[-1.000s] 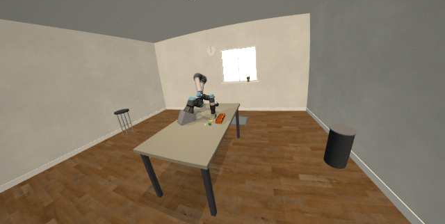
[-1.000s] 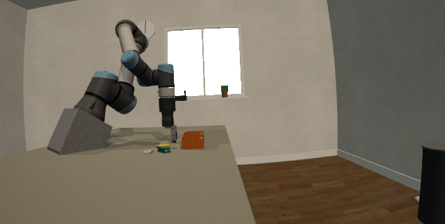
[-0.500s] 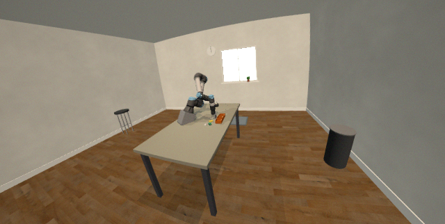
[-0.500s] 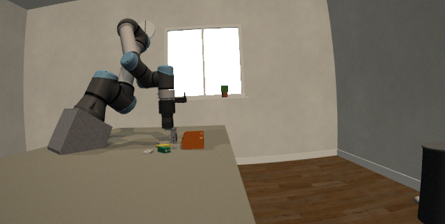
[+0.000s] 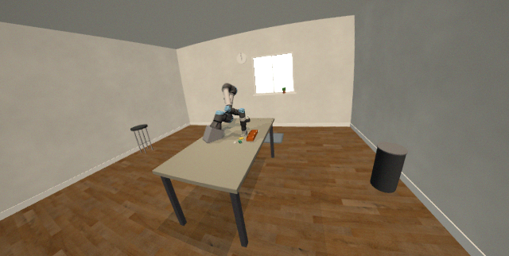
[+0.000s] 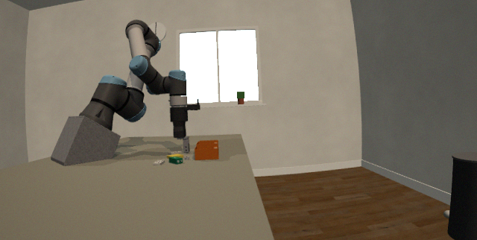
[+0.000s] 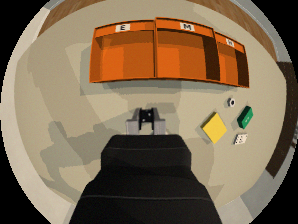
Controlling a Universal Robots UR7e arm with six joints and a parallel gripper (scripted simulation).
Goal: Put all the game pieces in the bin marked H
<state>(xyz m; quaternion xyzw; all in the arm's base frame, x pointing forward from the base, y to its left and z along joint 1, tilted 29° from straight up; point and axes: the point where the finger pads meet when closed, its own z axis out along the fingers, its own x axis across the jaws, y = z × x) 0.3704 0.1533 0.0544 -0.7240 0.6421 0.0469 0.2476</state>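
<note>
The two dark fingers stand close together, clamped on something small between them; the piece itself is too small and too hidden to name from the wrist view. The gripper (image 7: pixel 147 123) points straight down over the beige table top (image 6: pixel 112 195), its tips low, just on the arm's side of the orange three-compartment plastic bin (image 7: pixel 166 52). In the exterior view the gripper (image 6: pixel 185 144) hangs just beside that bin's near end (image 6: pixel 206 150), and whether its tips touch the table cannot be told.

The orange bin stands on the table with its three open compartments in a row, each with a small white label on its far rim; the letters read E, M and H from left to right in the wrist view. All three compartments look bare inside.

On the other side of the gripper from the arm's grey wedge-shaped base (image 6: pixel 83 141), near the bin's end, lie four small things close together: a flat yellow square tile (image 7: pixel 214 127), a dark green rectangular block (image 7: pixel 245 116), a small white piece (image 7: pixel 240 139), and a tiny round grey piece (image 7: pixel 232 102) nearest the bin. None touches the bin.
</note>
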